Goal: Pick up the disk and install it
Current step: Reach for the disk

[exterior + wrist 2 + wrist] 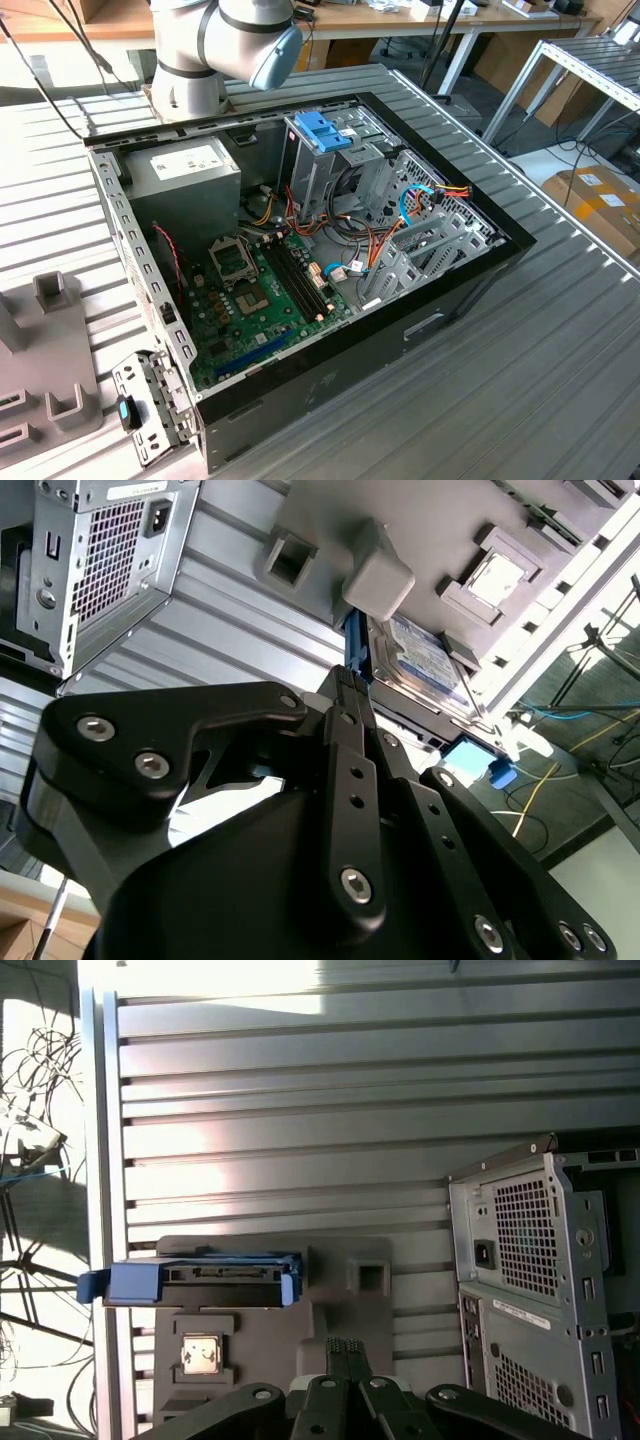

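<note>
The disk stands on edge in a grey fixture, with blue plastic rails at both ends. In the second wrist view the disk shows its white label with a blue band. My gripper hovers over the fixture a short way to one side of the disk, apart from it. Its black fingers meet at the tips with nothing between them. The open computer case lies on the ribbed metal table, with a metal drive cage topped by a blue handle inside.
The case's perforated rear panel stands close beside the fixture. Inside the case are a grey power-supply box, the motherboard and loose cables. The arm's base stands behind the case. Cardboard boxes sit off the table.
</note>
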`<control>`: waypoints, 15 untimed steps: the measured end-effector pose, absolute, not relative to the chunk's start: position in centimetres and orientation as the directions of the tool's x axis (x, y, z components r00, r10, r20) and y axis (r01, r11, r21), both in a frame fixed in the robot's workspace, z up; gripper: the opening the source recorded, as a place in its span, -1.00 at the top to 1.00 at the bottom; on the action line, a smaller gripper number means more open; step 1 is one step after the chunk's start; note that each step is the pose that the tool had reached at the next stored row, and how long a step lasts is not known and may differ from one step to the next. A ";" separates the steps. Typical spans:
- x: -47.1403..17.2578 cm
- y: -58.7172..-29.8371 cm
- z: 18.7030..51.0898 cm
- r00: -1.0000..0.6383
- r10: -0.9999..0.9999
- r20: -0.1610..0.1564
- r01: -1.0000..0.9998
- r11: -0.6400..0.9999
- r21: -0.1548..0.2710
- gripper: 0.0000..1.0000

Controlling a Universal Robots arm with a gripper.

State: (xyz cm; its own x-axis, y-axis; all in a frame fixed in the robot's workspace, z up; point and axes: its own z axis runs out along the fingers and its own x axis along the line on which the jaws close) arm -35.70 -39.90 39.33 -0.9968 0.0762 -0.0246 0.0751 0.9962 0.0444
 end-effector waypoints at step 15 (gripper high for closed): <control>-36.8 -39.9 39.3 -0.997 0.076 -0.024 0.075 0.996 0.044 0.79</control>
State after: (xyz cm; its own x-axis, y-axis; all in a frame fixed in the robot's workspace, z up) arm -36.78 -39.89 39.33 -0.9968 0.0762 -0.0245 0.0751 0.9962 0.0444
